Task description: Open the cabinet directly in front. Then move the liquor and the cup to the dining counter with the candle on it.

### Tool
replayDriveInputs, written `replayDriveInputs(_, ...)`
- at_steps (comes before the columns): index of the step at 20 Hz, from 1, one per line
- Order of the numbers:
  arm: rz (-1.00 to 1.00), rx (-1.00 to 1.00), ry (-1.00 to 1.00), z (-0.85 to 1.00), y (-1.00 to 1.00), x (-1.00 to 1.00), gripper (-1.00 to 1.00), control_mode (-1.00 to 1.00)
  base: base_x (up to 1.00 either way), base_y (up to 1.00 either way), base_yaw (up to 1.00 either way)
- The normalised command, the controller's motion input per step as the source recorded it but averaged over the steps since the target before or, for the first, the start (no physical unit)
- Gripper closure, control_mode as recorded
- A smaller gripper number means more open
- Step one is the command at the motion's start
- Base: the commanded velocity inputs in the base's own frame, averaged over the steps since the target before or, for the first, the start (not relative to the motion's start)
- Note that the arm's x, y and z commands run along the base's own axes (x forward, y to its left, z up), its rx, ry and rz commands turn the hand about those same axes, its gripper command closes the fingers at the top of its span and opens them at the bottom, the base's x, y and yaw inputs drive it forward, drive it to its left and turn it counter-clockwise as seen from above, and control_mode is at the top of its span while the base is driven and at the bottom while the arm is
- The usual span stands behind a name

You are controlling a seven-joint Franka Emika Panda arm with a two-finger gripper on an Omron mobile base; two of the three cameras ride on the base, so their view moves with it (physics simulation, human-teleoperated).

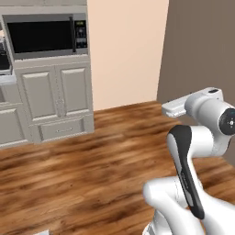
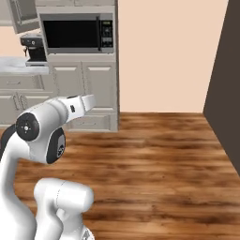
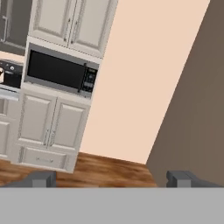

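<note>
The end effector (image 3: 111, 178) stands wide open and holds nothing: in the hand view its two dark fingertips (image 3: 43, 178) rise far apart at the bottom, with only wooden floor (image 3: 109, 168) and wall between them. The hand view is rolled, so the room leans in it.

The arm (image 1: 193, 151) is folded up close to the base, its white links and dark joints bulking in the lower right of the left base view and the lower left of the right base view. Around it lies bare brown plank flooring.

Ahead and to the left stands a tall greige cabinet column (image 2: 84, 89) with a built-in black microwave (image 2: 75, 33), a pair of recessed-panel doors (image 1: 57, 92) below it, both shut, and a drawer (image 1: 62, 131) at the bottom. In the hand view, two more panelled doors (image 3: 70, 22) sit above the microwave, also shut.

Left of the column, the right base view shows a dark coffee machine (image 2: 33, 49) on a short marble table (image 2: 21, 68), with low drawer units (image 2: 18, 101) underneath. Above it, at the top left corner, part of a wall cabinet (image 2: 23, 16) shows with a door that seems to stand ajar; its inside cannot be made out.

A peach wall (image 2: 164, 56) runs behind, and a dark brown wall (image 1: 202, 46) closes the right side.
</note>
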Motion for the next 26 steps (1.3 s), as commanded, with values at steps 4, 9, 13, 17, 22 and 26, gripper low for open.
replayDriveInputs(4, 0.00, 0.00, 0.00, 0.00, 0.00, 0.00, -1.00, 1.00, 1.00, 0.53, -0.07)
replayDriveInputs(9, 0.00, 0.00, 0.00, 0.00, 0.00, 0.00, -1.00, 1.00, 1.00, -0.07, -0.13)
replayDriveInputs(13, 0.00, 0.00, 0.00, 0.00, 0.00, 0.00, -1.00, 1.00, 0.97, -0.85, -0.29)
replayDriveInputs(17, 0.00, 0.00, 0.00, 0.00, 0.00, 0.00, -1.00, 1.00, 1.00, 0.24, -0.08)
replayDriveInputs(22, 0.00, 0.00, 0.00, 0.00, 0.00, 0.00, -1.00, 1.00, 1.00, 0.88, 0.00)
replayDriveInputs(26, 0.00, 0.00, 0.00, 0.00, 0.00, 0.00, -1.00, 1.00, 1.00, 1.00, 0.00)
